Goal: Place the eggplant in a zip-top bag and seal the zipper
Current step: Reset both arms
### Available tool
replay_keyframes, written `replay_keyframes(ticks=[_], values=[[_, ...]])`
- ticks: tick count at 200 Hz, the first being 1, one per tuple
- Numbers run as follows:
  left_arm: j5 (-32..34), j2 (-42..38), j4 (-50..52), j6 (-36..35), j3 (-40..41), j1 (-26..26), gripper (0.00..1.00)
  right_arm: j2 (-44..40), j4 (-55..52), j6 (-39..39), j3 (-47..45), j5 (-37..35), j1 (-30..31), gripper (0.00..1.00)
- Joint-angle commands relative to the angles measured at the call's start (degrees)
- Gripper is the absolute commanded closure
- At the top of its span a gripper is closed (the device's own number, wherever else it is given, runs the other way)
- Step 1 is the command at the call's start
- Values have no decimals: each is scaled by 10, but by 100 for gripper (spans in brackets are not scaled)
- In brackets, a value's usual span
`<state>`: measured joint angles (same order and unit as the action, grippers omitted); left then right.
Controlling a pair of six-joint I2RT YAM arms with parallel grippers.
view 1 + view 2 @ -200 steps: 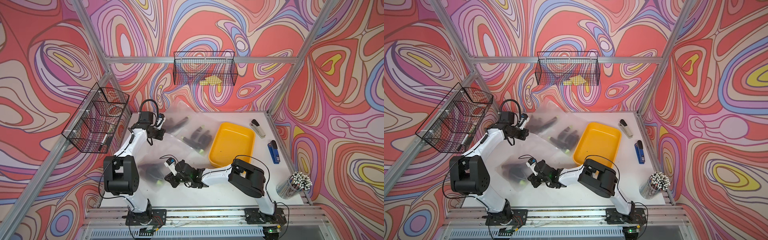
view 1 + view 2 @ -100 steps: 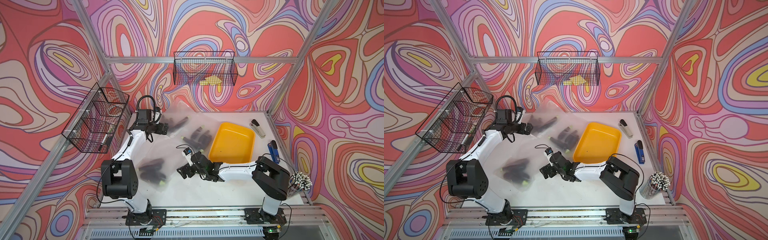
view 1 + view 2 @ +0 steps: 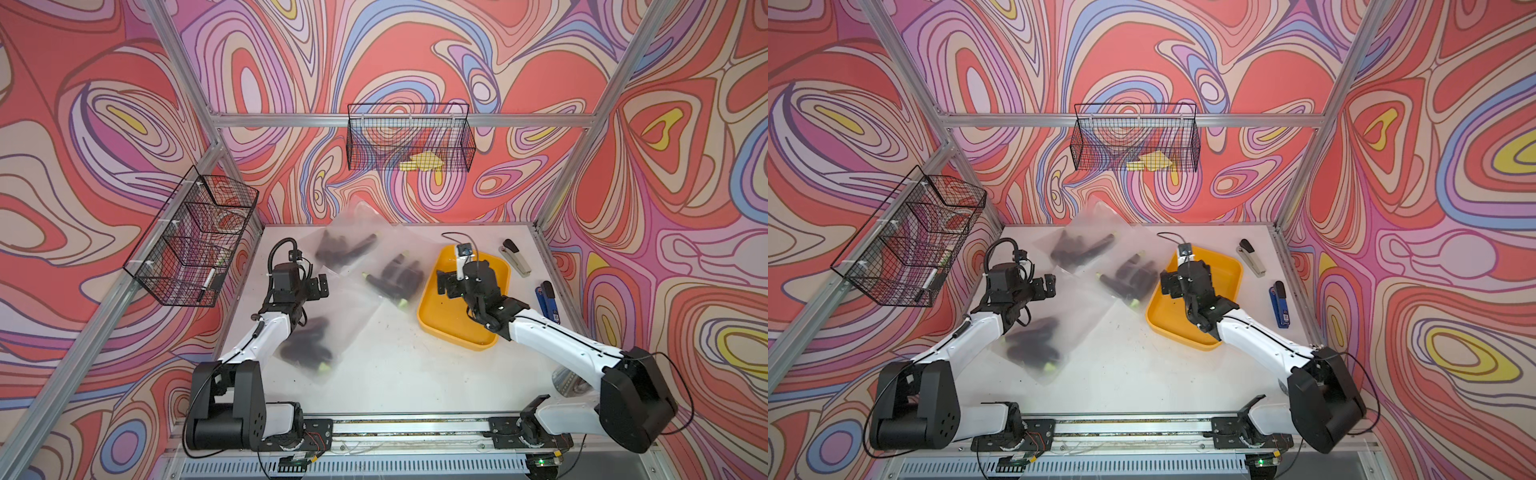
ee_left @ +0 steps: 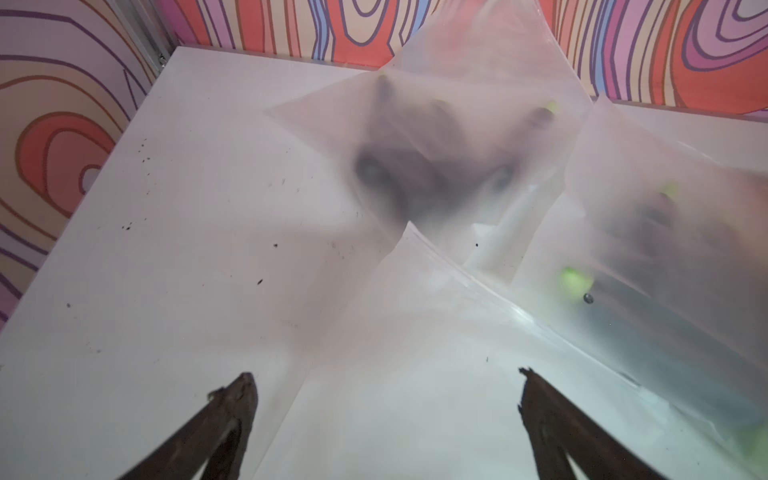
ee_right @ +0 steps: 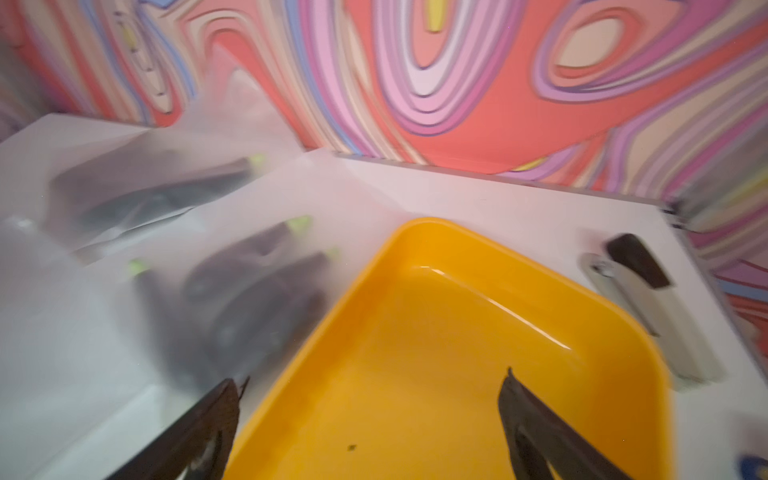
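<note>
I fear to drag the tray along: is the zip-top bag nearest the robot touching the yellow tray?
Apart. Both top views show bare white table between the nearest bag and the yellow tray.

You're looking at a near zip-top bag (image 3: 349, 305), a middle bag (image 3: 392, 278) and a far bag (image 3: 345, 245) lying on the white surface (image 3: 395, 374). All three are frosted, and each holds dark eggplants (image 3: 307, 351) with green stems.

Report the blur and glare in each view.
Right wrist view: motion blur throughout, stapler and bagged eggplants smeared, glare streaks on the yellow tray. Left wrist view: back bag hazy, its contents dim shapes behind frosted plastic. Both top views: sharp and evenly lit.
</note>
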<state>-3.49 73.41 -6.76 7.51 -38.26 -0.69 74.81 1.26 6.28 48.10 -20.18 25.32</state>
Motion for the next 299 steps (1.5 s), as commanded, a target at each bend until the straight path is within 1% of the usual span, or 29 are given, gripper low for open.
replay_keyframes(ticks=[1,10,20,22,37,50,68,83,101,113,132,139,146,153,164,173,183,194,206,213,221,231,299], values=[[55,-43,-26,-6,22,-2,1,-34,-11,-24,-22,-10,-78,2],[75,-55,-30,-12,47,-2,1,-40,-11,-32,-30,-12,-109,2],[94,-69,-66,-8,80,-2,1,-44,-11,-32,-41,-14,-142,2],[96,-72,-75,-9,100,-2,1,-46,-9,-31,-44,-12,-149,2],[115,-76,-114,-3,136,-2,1,-53,10,-18,-69,31,-196,2],[110,-60,-159,-15,149,-1,1,-48,43,-20,-92,58,-219,2],[105,-14,-269,-28,173,-1,1,-16,89,-17,-110,71,-236,2],[115,26,-360,-26,191,-1,1,24,157,-18,-128,91,-240,2],[104,50,-392,-28,188,-1,1,61,263,-23,-160,103,-240,2],[84,71,-410,-34,190,-1,1,83,334,-32,-184,104,-240,2],[92,116,-517,-30,225,-1,1,122,455,-39,-219,110,-241,2],[97,134,-549,-28,232,-1,1,133,455,-41,-216,116,-242,2],[102,149,-576,-27,236,-1,1,157,491,-44,-225,122,-242,2],[96,148,-557,-29,228,-1,1,173,524,-44,-235,125,-242,2],[82,131,-485,-31,205,-2,1,210,596,-43,-255,122,-242,2],[81,142,-494,-34,199,-1,1,233,632,-44,-259,120,-242,2],[84,146,-498,-33,199,-1,1,222,589,-41,-248,119,-242,2],[86,138,-465,-31,189,-1,1,232,590,-39,-238,108,-242,2],[79,146,-470,-34,185,-1,1,227,535,-33,-217,103,-242,2],[78,146,-468,-34,184,-1,1,233,550,-36,-218,103,-242,2],[77,142,-457,-33,181,-1,1,228,536,-34,-217,104,-242,2],[79,145,-465,-34,182,-1,1,232,551,-36,-219,101,-242,2],[74,144,-459,-37,180,0,1,230,546,-39,-218,97,-242,2]])
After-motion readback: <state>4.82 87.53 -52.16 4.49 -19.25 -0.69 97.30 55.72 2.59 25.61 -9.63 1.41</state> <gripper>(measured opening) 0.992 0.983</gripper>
